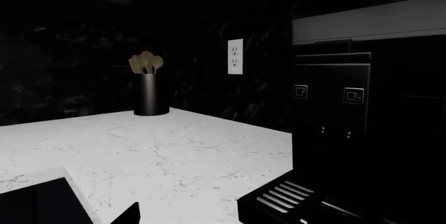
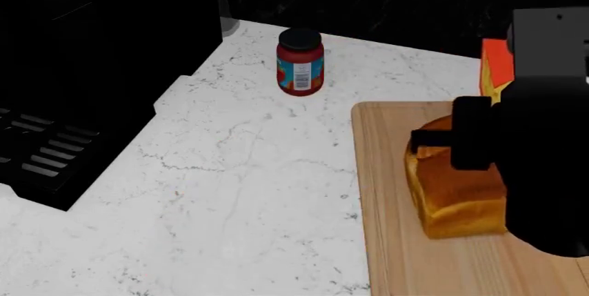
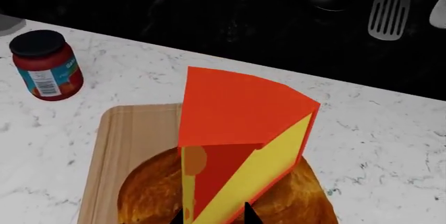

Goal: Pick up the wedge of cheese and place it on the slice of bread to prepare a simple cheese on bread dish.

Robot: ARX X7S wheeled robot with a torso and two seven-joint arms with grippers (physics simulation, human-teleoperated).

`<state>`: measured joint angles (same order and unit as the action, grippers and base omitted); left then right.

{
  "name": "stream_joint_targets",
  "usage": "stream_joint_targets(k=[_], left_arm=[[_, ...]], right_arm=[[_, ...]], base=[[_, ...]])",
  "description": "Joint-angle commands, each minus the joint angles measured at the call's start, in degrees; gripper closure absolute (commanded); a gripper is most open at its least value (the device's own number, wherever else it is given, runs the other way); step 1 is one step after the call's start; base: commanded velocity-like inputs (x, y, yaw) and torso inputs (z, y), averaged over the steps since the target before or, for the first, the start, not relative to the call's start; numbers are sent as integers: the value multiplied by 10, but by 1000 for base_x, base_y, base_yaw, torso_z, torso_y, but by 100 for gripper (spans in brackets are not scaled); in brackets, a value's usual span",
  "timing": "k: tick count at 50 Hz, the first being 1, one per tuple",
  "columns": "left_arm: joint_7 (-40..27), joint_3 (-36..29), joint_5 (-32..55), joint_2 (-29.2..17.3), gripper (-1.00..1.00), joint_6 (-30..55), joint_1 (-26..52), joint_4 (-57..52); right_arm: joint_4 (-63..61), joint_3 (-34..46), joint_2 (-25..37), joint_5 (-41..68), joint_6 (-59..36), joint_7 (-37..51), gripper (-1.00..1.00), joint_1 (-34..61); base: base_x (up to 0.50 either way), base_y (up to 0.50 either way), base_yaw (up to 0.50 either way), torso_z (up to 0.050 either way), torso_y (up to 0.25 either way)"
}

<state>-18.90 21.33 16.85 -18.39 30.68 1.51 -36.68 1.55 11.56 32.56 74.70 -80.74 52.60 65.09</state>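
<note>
My right gripper [image 3: 212, 217] is shut on the wedge of cheese [image 3: 244, 130], which has orange-red rind faces and yellow cut sides. It holds the wedge just over the domed top of the golden-brown slice of bread [image 3: 143, 195]. In the head view the bread [image 2: 456, 189] lies on the wooden cutting board [image 2: 387, 192]. My black right arm [image 2: 543, 158] covers the bread's right part, and a corner of the cheese [image 2: 492, 68] shows behind the arm. My left gripper [image 1: 223, 219] is off to the left over bare counter. One fingertip [image 1: 131, 215] shows, set wide, with nothing held.
A red jar with a blue label [image 2: 300, 61] stands on the white marble counter [image 2: 230, 172] left of the board. A black coffee machine with a drip tray [image 2: 46, 158] stands at the left. A utensil holder [image 1: 150, 93] stands near the dark wall. A spatula [image 3: 389, 7] hangs there.
</note>
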Motion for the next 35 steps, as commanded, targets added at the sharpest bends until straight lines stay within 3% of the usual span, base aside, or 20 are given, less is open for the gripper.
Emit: stream_joint_targets(k=[1,35], left_arm=[[-1,-2,0,-2,-100,-5,0,5],[-9,-4,2,-4,-100,-9,-3,3]], right_arm=[[31,21,2,-27,16,-24,100,20],[85,69,-8,-62,49,-69,100,31]], base=[[0,0,0,0,0],[0,0,0,0,0]])
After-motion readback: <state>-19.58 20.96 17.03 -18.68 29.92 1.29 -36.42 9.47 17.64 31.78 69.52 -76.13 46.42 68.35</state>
